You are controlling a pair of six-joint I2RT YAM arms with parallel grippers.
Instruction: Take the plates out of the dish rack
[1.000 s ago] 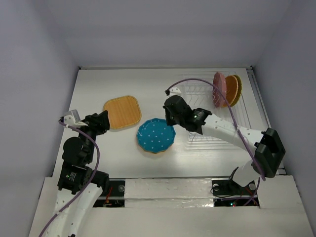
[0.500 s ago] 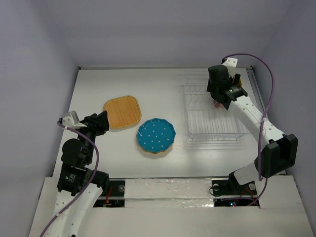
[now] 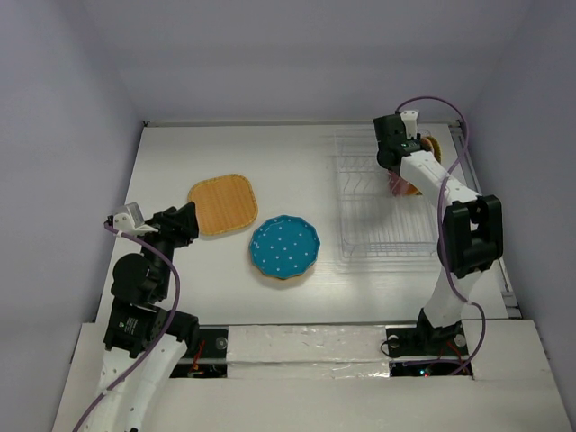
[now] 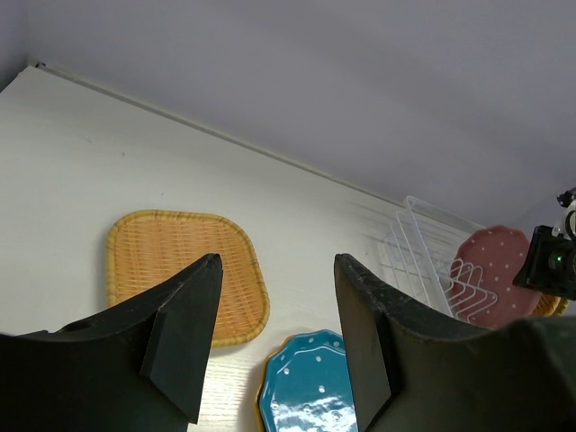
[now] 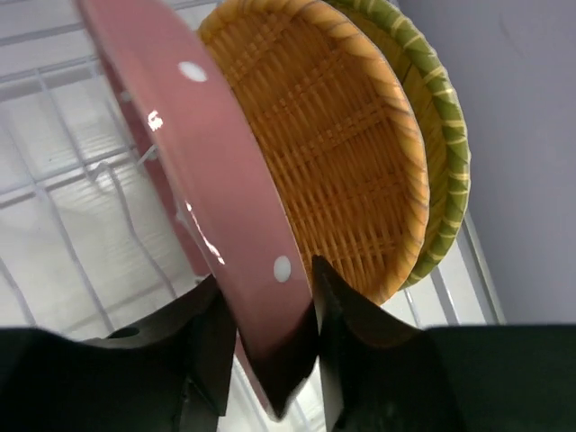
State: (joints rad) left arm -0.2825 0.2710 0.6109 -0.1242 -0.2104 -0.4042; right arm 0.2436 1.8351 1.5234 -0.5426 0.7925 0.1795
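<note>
Right now the right tool [image 5: 265,297] is pinching the edge of the pink plate [image 5: 207,153]. One finger is sitting on each side of the rim, and both are looking pressed tight against it. The pink plate is standing up in the dish rack [image 3: 387,225], right between the tool's fingers. Just past one finger a woven plate [image 5: 333,153] is leaning, and a green-edged plate [image 5: 432,135] is leaning behind that.

The tool is only holding a small bit of rim, so the plate could be slipping or swinging as it is going up. That finger could be bumping the woven plate and tipping both back plates over. The plate's bottom could be catching on the wires and dragging the rack along.

The left tool [image 4: 274,315] is waiting with its fingers apart and nothing between them. An orange plate [image 3: 223,204] and a blue plate [image 3: 284,247] are lying flat on the bench [image 3: 270,153] in front of it.
</note>
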